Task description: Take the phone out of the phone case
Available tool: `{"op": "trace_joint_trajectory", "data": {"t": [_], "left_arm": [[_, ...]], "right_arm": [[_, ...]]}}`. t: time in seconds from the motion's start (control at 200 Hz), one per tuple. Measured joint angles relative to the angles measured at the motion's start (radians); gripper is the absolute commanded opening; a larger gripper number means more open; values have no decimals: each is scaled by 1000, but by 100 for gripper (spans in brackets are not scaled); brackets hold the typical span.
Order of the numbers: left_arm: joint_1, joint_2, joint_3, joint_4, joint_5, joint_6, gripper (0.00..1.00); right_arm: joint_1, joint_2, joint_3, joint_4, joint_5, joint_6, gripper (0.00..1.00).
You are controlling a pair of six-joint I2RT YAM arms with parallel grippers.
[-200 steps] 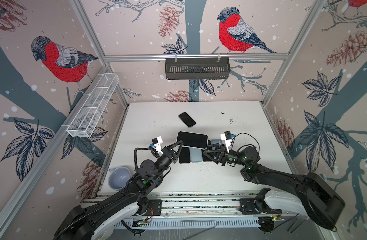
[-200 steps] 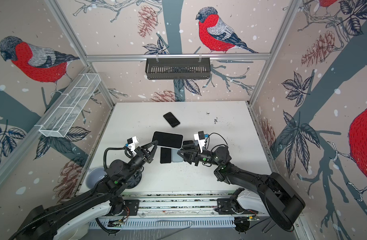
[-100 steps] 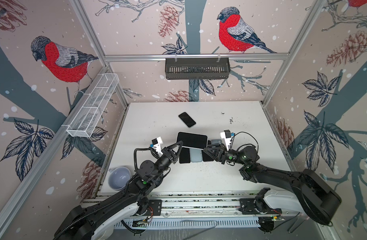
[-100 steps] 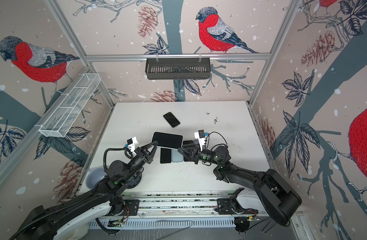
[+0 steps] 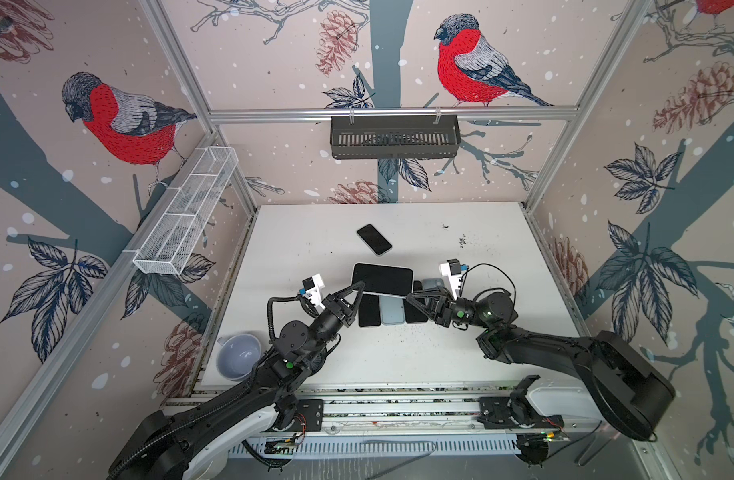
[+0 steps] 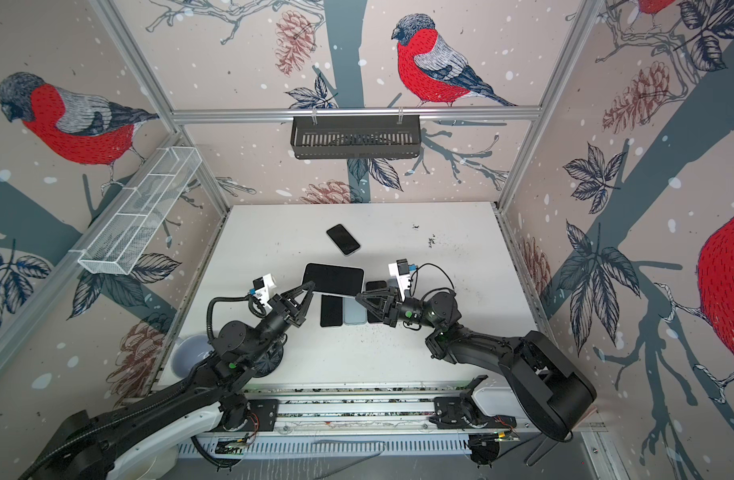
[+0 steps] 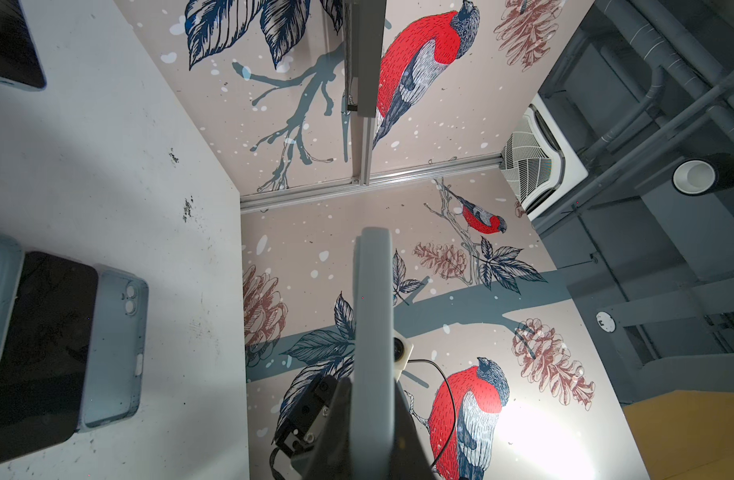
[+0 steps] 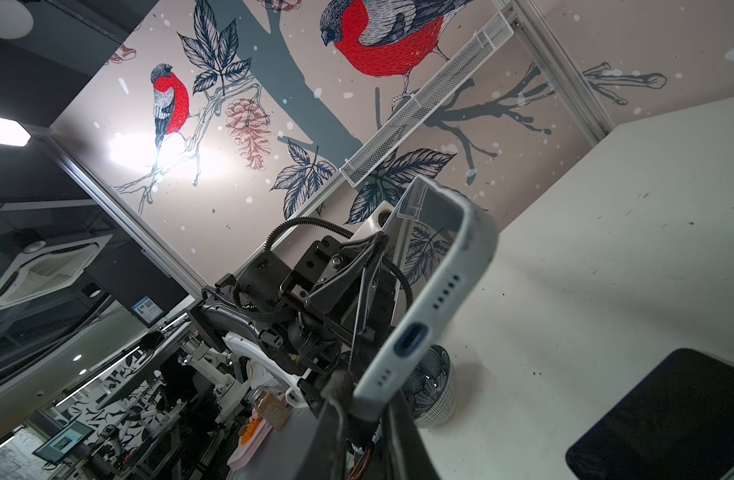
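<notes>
A dark-screened phone in a pale grey-blue phone case [image 5: 382, 279] [image 6: 333, 280] hangs level above the table, between both arms. My left gripper [image 5: 358, 287] [image 6: 311, 286] is shut on its left edge. In the left wrist view the case [image 7: 371, 316] stands edge-on between the jaws of the left gripper [image 7: 371, 390]. My right gripper [image 5: 411, 296] [image 6: 359, 297] is shut on the near right corner. The right wrist view shows that corner of the case [image 8: 411, 340], with its charging port, pinched by the right gripper [image 8: 367, 401].
Under the held phone lie a black phone [image 5: 368, 311], a light blue case [image 5: 392, 311], another black phone [image 5: 416, 309] and a second blue case [image 5: 432, 284]. A further phone [image 5: 373, 239] lies farther back. A bowl [image 5: 237, 355] sits front left.
My right gripper has slid left onto the held phone's right corner and its jaws have closed there. The left gripper and the phone have stayed where they were.
</notes>
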Motion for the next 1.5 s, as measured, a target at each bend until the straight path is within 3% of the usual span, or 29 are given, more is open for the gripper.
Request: {"op": "trace_joint_trajectory", "data": {"t": [0.21,0.54,0.625,0.705,0.78,0.825,1.051,1.221,1.501], "left_arm": [[0,-5,13,-24,21,15,0],[0,18,84,-72,74,25,0],[0,29,89,-72,82,27,0],[3,30,83,-69,83,39,0],[5,32,80,-70,83,41,0],[5,34,80,-66,84,41,0],[6,70,66,-18,102,43,0],[6,98,51,27,103,40,0],[6,102,42,62,102,39,0]], "right_arm": [[0,-15,-27,14,-9,-42,10],[11,-76,-92,-79,-15,-350,2],[-18,-95,-66,-116,-1,-381,21],[-43,-110,-59,-130,5,-387,49],[-47,-124,-71,-137,1,-383,62],[-46,-132,-85,-132,-11,-363,65],[-48,-138,-76,-128,-27,-255,65],[-48,-98,-37,-80,-47,-157,60],[-51,-52,-31,-30,-62,-75,41]]}}
